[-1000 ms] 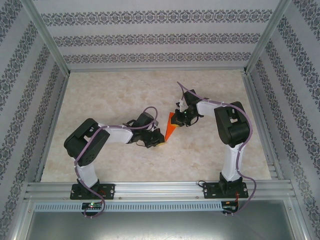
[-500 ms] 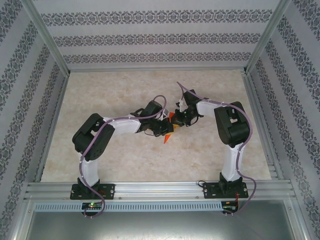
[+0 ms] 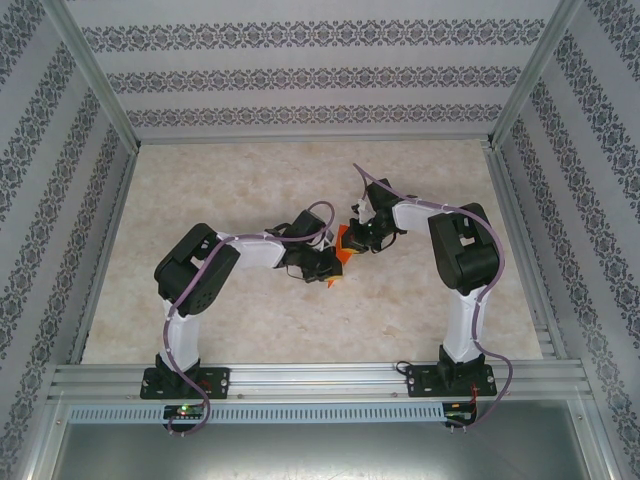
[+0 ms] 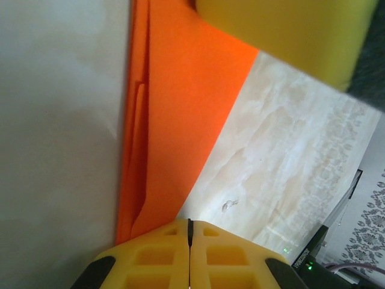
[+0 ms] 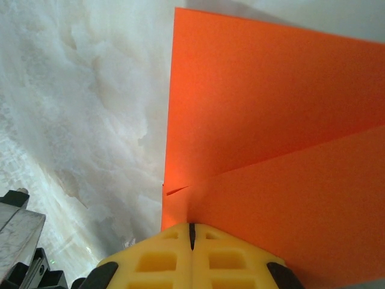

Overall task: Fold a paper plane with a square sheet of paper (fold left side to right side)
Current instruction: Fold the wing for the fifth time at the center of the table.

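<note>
Left tool (image 4: pixel 189 224), right tool (image 5: pixel 191 227): both closed

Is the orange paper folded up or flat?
Folded. The orange paper shows one layer overlapping another, with a slanted flap edge across it.

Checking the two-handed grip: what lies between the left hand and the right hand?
In the top view, the folded bright orange paper sheet spans the gap between left hand and right hand; each wrist view shows its hand shut on the paper's edge.

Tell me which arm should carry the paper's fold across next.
Left, probably. The left gripper is shut on the orange paper where it narrows, so it could swing that end across, while the right gripper is shut on the broader layers, anchoring them.
</note>
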Action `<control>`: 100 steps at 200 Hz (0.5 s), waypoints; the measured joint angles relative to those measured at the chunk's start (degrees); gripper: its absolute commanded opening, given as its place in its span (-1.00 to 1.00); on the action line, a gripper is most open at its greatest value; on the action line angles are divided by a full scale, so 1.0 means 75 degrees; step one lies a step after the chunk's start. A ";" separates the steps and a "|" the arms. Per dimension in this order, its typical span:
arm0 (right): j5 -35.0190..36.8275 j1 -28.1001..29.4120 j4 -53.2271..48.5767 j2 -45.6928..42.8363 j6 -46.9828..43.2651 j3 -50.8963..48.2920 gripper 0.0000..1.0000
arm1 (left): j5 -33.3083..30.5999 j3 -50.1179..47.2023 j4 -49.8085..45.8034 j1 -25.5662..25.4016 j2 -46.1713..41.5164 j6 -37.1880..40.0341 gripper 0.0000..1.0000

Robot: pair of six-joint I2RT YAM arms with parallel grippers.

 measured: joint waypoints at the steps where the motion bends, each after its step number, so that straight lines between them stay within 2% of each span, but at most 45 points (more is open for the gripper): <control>1: 0.0006 0.0000 -0.0003 0.0000 0.0003 0.0003 -0.98 | 0.0003 -0.0006 0.0009 0.0000 -0.0003 0.0000 -0.84; 100: 0.0154 0.0038 -0.0256 0.0003 -0.0175 0.0105 -0.98 | -0.0055 -0.0968 0.0379 0.0353 -0.0656 -0.0003 -0.84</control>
